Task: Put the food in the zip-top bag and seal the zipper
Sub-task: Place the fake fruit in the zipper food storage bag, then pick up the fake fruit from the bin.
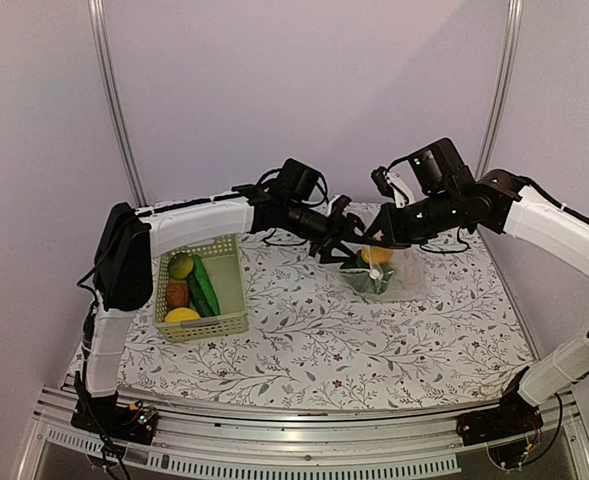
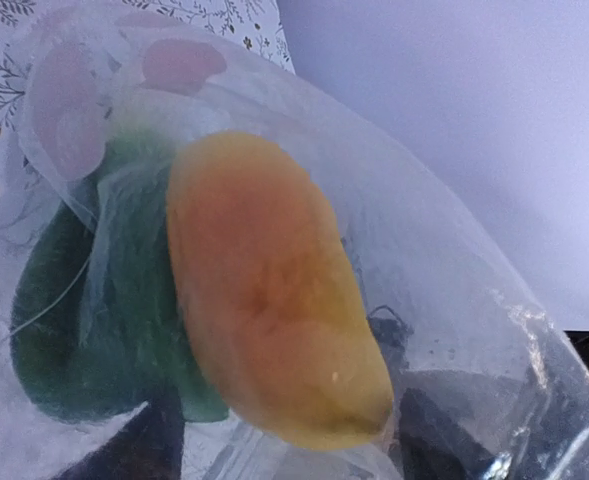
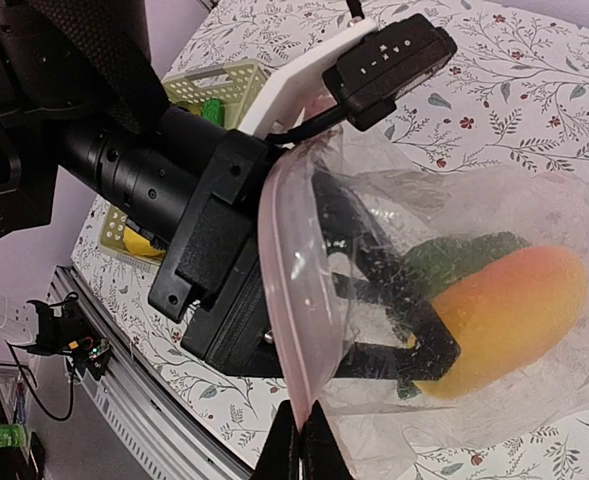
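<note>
We log the bag (image 1: pixel 382 277) right of the basket (image 1: pixel 230 291), well apart. Left tool (image 1: pixel 354 250) inside it, jaws spread, holding nothing; orange piece (image 3: pixel 509 310) lies at its tips. Right tool (image 3: pixel 299 445) clamps the zipper (image 3: pixel 287 300).

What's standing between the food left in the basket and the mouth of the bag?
The left gripper itself: it reaches into the zip-top bag's mouth, which the right gripper pinches by the zipper. Nothing else shows between the food in the basket and the bag.
</note>
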{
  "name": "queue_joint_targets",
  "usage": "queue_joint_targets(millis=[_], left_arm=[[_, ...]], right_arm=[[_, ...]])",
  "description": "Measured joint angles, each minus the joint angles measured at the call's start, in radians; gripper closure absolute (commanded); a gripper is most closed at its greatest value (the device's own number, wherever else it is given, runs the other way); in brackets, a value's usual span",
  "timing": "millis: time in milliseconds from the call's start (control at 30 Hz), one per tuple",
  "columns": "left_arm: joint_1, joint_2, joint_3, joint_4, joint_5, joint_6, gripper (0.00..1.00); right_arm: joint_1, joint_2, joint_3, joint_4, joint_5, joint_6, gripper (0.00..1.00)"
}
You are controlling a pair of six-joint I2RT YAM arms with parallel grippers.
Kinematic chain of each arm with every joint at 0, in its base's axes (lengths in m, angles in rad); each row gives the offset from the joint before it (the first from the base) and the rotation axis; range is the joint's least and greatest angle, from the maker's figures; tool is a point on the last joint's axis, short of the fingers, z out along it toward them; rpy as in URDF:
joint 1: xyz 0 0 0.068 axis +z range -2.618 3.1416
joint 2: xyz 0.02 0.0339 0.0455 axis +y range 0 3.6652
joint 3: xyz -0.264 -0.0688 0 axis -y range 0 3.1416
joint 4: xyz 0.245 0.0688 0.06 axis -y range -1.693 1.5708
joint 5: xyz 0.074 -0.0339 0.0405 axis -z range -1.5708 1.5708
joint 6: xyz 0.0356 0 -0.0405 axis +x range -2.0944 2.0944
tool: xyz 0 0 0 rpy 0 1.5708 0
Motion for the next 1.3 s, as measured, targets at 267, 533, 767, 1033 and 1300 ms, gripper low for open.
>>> queue_joint_targets(millis=[267,533,767,1033,1300], left_arm=[[0.001,-0.023,0.0,-0.017,-0.023,0.04,0.23],[0.011,-0.154,-0.051,-0.057,-0.048,0.137,0.24],[0.014,-0.377,-0.193,-0.073,-0.095,0.234,0.27],[0.09,-0.603,-0.399,-0.206,-0.334,0.298,0.31],[0.291,-0.697,-0.599,-0.414,-0.63,0.317,0.25]], right_arm=[[-0.007,0.0,0.0,0.012,0.035,0.02,1.0],[-0.079,-0.011,-0.008,0.011,0.061,0.038,1.0],[-0.125,-0.011,-0.008,-0.005,0.097,0.037,1.0],[-0.182,-0.011,0.008,-0.064,0.18,0.003,1.0],[-0.233,-0.012,0.016,-0.079,0.211,-0.048,1.0]])
